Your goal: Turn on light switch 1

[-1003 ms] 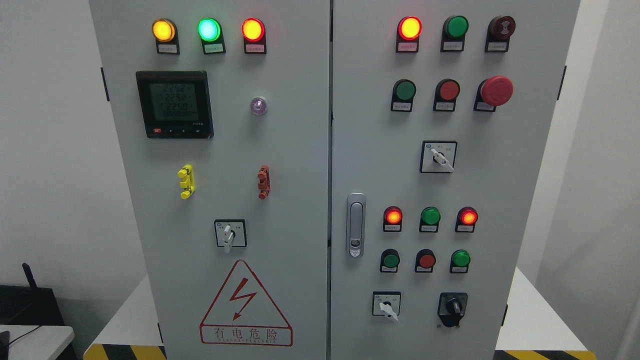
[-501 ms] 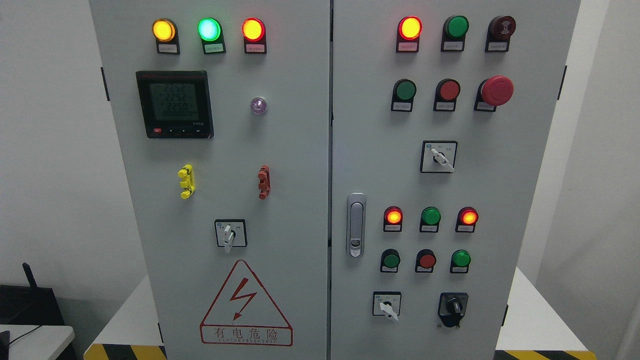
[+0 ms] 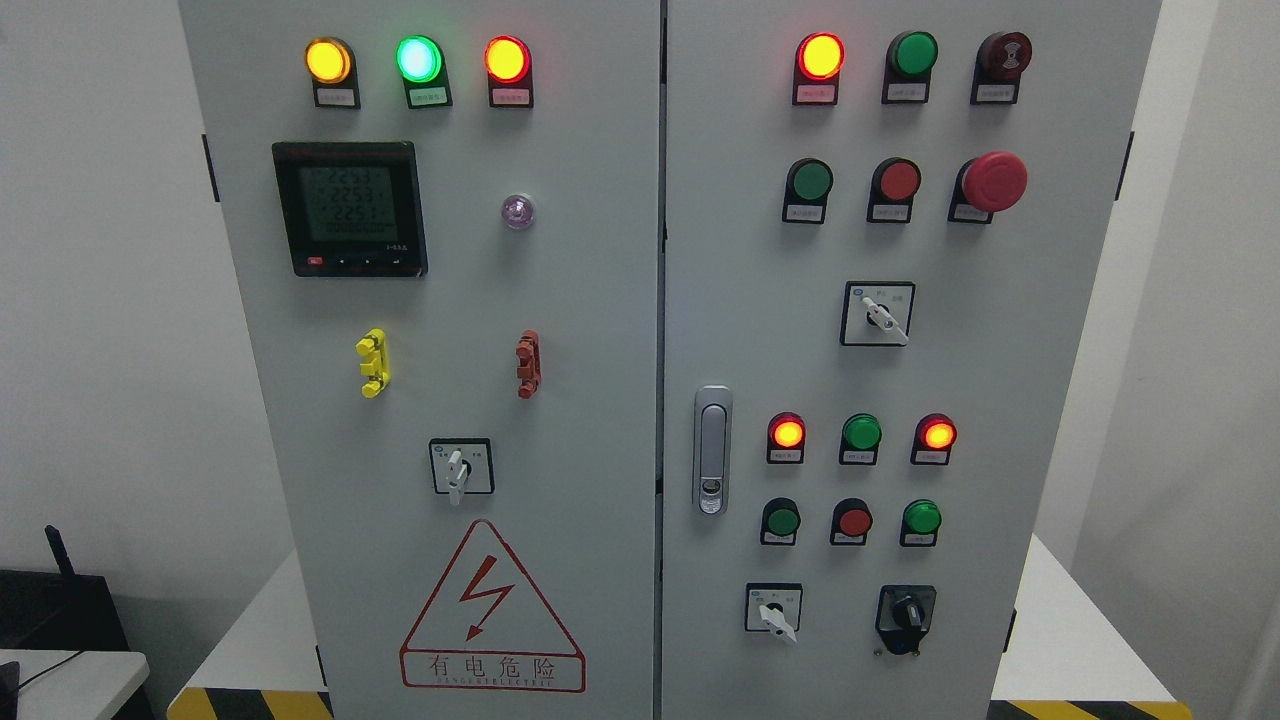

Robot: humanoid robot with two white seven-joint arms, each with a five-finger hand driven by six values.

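Note:
A grey two-door control cabinet (image 3: 600,300) fills the head view. Its left door carries a white rotary switch (image 3: 460,467) with the lever pointing down. The right door has a white rotary switch (image 3: 878,314) in the middle, another (image 3: 773,608) at the bottom and a black selector knob (image 3: 905,612) beside it. A row of green (image 3: 781,521), red (image 3: 854,521) and green (image 3: 921,518) push buttons sits under three lamps, of which the outer red ones (image 3: 787,433) are lit. The labels are too small to read. Neither hand shows.
A digital meter (image 3: 350,208) and three lit lamps (image 3: 418,59) are on the left door. A red mushroom stop button (image 3: 993,181) juts out at upper right. A door handle (image 3: 711,450) stands near the centre seam. White tables flank the cabinet (image 3: 1070,640).
Only the last digits on the meter differ; nothing else has moved.

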